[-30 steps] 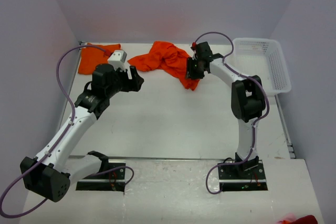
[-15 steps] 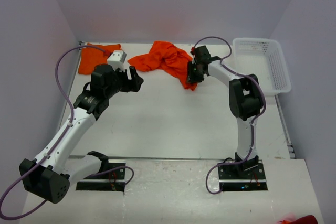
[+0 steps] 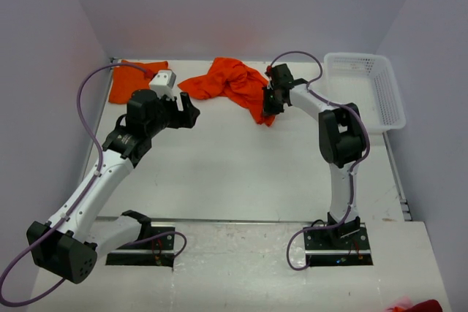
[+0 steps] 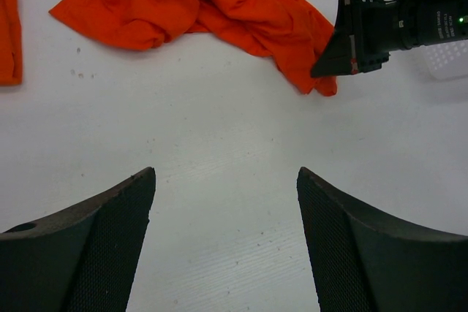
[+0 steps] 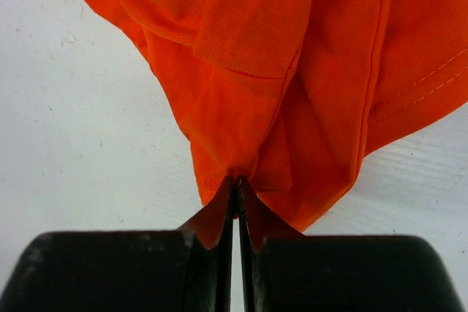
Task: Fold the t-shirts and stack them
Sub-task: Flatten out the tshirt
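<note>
On table (image 3: 234,166): t-shirt (image 3: 230,84) back-centre, second t-shirt (image 3: 129,85) back-left, basket (image 3: 365,93) back-right.

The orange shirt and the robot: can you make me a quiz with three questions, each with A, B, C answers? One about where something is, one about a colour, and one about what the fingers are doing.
1. Where is the white basket?
A) at the far right of the table
B) between the two arms
C) in the far left corner

2. What colour is the crumpled t-shirt?
A) blue
B) orange
C) green

3. What are the right fingers doing?
A) standing wide open
B) holding the basket
C) shut on the t-shirt's edge

Answers:
1 A, it sits at the right edge in the top view.
2 B, it is bright orange in every view.
3 C, the right wrist view shows cloth pinched between the closed fingers.
</note>
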Robot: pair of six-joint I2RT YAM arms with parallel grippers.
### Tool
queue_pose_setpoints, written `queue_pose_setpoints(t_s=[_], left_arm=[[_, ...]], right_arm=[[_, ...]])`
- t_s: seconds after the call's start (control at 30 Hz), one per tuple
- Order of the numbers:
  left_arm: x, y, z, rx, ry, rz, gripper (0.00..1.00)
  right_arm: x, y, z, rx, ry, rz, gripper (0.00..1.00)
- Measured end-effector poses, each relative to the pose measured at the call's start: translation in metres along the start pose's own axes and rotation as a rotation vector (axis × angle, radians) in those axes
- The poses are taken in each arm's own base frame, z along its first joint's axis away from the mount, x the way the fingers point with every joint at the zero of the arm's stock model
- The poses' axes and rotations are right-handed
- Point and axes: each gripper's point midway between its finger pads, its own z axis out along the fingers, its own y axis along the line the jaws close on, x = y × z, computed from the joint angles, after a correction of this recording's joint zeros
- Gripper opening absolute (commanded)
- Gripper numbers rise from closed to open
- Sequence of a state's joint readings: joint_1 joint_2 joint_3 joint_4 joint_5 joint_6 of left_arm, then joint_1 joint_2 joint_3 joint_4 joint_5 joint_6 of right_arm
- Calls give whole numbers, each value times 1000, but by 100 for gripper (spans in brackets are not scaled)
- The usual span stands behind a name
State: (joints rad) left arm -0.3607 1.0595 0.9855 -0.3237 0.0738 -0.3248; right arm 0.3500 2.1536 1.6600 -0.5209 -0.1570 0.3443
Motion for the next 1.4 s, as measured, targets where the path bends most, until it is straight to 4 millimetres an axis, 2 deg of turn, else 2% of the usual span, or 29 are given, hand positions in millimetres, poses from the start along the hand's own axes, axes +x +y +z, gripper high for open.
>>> queue_pose_setpoints(t_s=[0.1, 0.2, 0.3, 0.37, 0.4, 0.47, 0.53, 0.6, 0.67, 0.73, 0.83, 0.93, 1.07, 1.27, 1.4], left_arm=[[0, 1, 0, -5, -1, 4, 79], [3, 5, 2, -19, -2, 3, 79], [18, 12, 6, -46, 29, 1, 79], [29, 18, 13, -65, 64, -1, 79], [36, 21, 18, -76, 87, -3, 79], [50, 26, 29, -96, 140, -9, 78], [66, 32, 38, -115, 196, -20, 77], [75, 34, 40, -127, 228, -36, 77], [72, 33, 37, -127, 218, -44, 77], [67, 31, 33, -123, 200, -45, 77], [57, 26, 26, -106, 164, -43, 75], [52, 21, 22, -79, 151, -44, 72], [54, 7, 20, -7, 167, -43, 68], [68, -41, 10, 204, 207, -12, 64], [66, -59, -1, 283, 194, 1, 60]], right_arm=[[-2, 0, -1, 7, -7, -10, 0], [-16, 4, -14, 26, -40, -40, 0], [-46, 21, -54, 21, -128, -86, 0], [-79, 40, -95, 1, -229, -121, 0], [-98, 53, -122, -20, -298, -141, 0], [-129, 78, -184, -65, -434, -179, 0], [-147, 101, -247, -112, -560, -220, 0], [-148, 120, -311, -156, -669, -268, 0], [-137, 135, -361, -194, -740, -312, 0], [-121, 149, -402, -243, -791, -357, 0], [-94, 166, -450, -324, -840, -423, 0], [-76, 171, -482, -378, -874, -467, 0], [-57, 172, -505, -419, -890, -497, 0], [-32, 179, -507, -489, -845, -536, 0], [-15, 195, -496, -550, -782, -575, 0]])
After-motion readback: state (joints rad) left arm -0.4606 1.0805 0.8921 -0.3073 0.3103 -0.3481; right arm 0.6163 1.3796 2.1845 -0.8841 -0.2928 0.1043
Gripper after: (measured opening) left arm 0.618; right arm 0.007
